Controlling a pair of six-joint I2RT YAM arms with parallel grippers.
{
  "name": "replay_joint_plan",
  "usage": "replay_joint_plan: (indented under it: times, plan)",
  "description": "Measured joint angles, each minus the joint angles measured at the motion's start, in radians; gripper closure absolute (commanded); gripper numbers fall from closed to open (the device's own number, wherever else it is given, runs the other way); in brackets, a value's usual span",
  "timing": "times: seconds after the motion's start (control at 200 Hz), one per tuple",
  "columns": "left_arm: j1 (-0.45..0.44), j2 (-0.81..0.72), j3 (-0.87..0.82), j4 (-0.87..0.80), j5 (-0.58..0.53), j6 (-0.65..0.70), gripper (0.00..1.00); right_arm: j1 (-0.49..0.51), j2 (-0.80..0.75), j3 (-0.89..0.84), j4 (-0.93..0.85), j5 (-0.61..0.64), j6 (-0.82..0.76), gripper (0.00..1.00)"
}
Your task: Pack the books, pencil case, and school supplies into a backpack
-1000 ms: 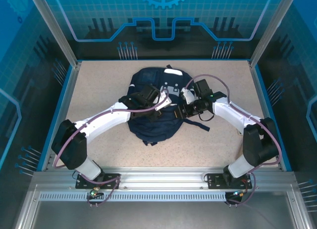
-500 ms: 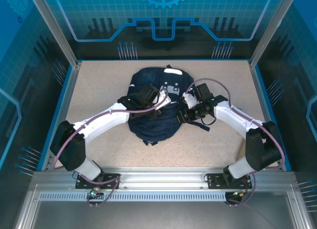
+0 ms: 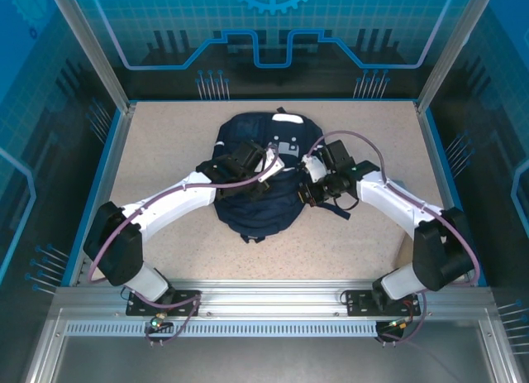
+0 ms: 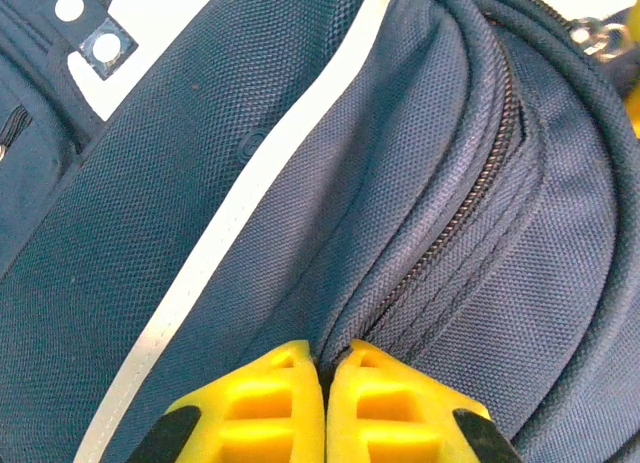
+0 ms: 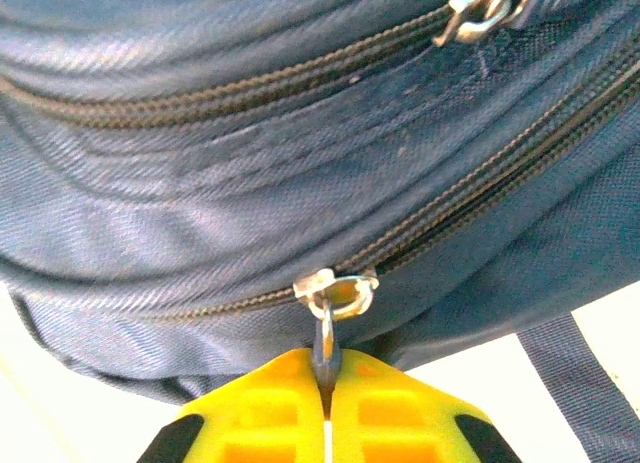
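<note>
On the speckled counter (image 3: 165,147) lies the big blue backpack (image 3: 263,209). It is flat and sits in the middle, a bit toward the far side. My two arms reach over it from the near edge, one from each side.

My left hand (image 4: 325,383) is on top of the bag, near its middle. Its two yellow fingers (image 4: 270,403) are squeezed tight together. A little fold of the blue cloth is pinched between their tips. Just right of that fold runs a closed zipper (image 4: 470,203). A white stripe (image 4: 250,203) goes slanting up the cloth on the left. Up in the corner I see the white patch (image 4: 110,28) with round dots.

My right hand (image 5: 326,388) is at the right side of the bag, down low by the counter. Its fingers are pressed shut on a thin metal zipper pull (image 5: 325,348). The pull hangs from a slider (image 5: 336,288) on a long zipper that looks closed. Another slider (image 5: 480,8) sits higher up on a second zipper. A dark strap (image 5: 580,373) lies on the counter beside my right hand.
</note>
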Motion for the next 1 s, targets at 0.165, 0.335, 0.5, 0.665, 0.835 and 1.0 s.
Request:
replay_joint_plan:
  times: [0.165, 0.335, 0.5, 0.665, 0.835, 1.0]
  plan:
    - [0.0, 0.0, 0.0, 0.025, 0.0, -0.091, 1.0, 0.059, -0.089, -0.072, 0.058, -0.009, 0.034, 0.94]
    - [0.0, 0.001, -0.001, 0.056, 0.023, -0.167, 1.0, 0.117, -0.105, -0.098, 0.116, -0.013, 0.072, 0.94]
    - [0.004, 0.002, -0.025, 0.097, 0.043, -0.225, 1.0, 0.169, -0.076, -0.098, 0.172, -0.014, 0.123, 0.92]
    - [0.005, 0.0, -0.088, 0.169, 0.052, -0.271, 1.0, 0.188, -0.057, -0.118, 0.217, -0.017, 0.207, 0.8]
    - [0.005, -0.021, -0.129, 0.238, 0.066, -0.283, 1.0, 0.142, -0.146, -0.18, 0.242, -0.059, 0.315, 0.62]
    - [0.005, -0.047, -0.162, 0.292, 0.075, -0.284, 1.0, 0.013, -0.232, -0.185, 0.254, -0.099, 0.457, 0.36]
